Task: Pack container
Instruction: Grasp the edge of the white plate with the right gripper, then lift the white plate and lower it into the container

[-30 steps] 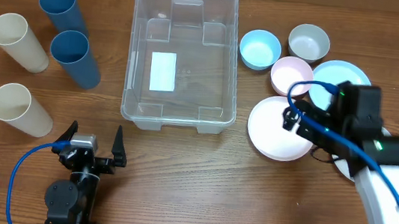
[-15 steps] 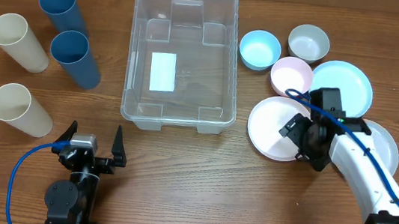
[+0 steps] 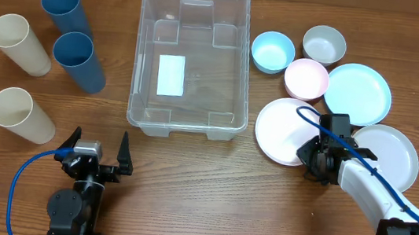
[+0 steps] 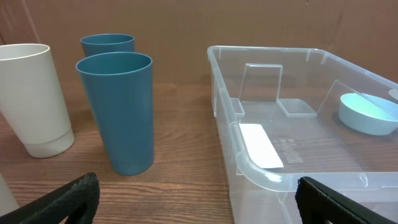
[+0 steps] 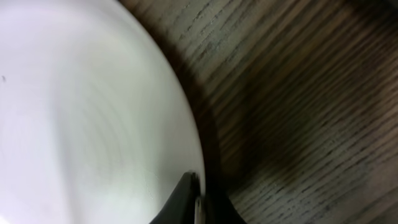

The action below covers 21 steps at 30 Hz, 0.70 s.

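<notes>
The clear container (image 3: 196,92) stands at the middle back of the table with nothing in it; its near corner rim (image 4: 249,160) shows in the left wrist view. My right gripper (image 3: 313,155) is low over the near right rim of a pale pink plate (image 3: 283,130). In the right wrist view the jaws meet on that plate's edge (image 5: 155,112), so the gripper (image 5: 198,200) is shut on the rim. My left gripper (image 3: 100,149) rests open near the front left, short of the container, with bare wood between its fingers (image 4: 68,198).
Two blue cups (image 3: 78,59) (image 3: 65,8) and two cream cups (image 3: 16,42) (image 3: 18,113) stand left of the container. To its right are a blue bowl (image 3: 272,51), grey bowl (image 3: 325,44), pink bowl (image 3: 306,79), light blue plate (image 3: 359,91) and white plate (image 3: 389,154).
My right gripper came down toward the front edge of the pale pink plate and shut on its rim; the plate slid slightly left. The left arm stayed still.
</notes>
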Motion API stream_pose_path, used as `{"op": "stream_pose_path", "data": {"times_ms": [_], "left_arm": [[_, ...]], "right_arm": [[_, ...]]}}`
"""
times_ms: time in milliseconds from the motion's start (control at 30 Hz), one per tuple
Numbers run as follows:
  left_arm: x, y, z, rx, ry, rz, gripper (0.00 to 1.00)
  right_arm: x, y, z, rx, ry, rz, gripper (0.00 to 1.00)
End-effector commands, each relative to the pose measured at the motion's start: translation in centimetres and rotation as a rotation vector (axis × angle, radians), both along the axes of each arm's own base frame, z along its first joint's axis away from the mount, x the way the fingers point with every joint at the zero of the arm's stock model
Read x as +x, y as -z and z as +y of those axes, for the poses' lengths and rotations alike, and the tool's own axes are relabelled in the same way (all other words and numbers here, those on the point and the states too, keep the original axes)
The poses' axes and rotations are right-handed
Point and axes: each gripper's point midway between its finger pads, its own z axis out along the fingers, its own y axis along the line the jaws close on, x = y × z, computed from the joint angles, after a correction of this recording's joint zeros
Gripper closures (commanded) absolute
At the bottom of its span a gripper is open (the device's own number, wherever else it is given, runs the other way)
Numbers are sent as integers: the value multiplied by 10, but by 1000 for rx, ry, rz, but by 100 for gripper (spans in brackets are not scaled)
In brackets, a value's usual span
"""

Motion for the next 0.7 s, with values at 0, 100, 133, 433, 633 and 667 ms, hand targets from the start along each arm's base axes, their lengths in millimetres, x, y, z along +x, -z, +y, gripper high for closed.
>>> {"op": "stream_pose_path", "data": {"times_ms": [0, 100, 133, 433, 633, 667], "left_arm": [[0, 0, 2, 23, -6, -5, 0], [0, 0, 2, 23, -6, -5, 0], [0, 0, 2, 23, -6, -5, 0], [0, 0, 2, 23, -6, -5, 0], [0, 0, 2, 23, -7, -6, 0], [0, 0, 2, 23, -6, -5, 0]], "right_arm": [[-13, 8, -2, -5, -2, 48, 96], [-16, -2, 1, 10, -5, 57, 96], [-15, -11, 1, 10, -5, 49, 96], [7, -197, -9, -84, -111, -315, 96], [45, -253, 43, -21, -358, -580, 96], [53, -260, 58, -10, -395, -629, 96]]}}
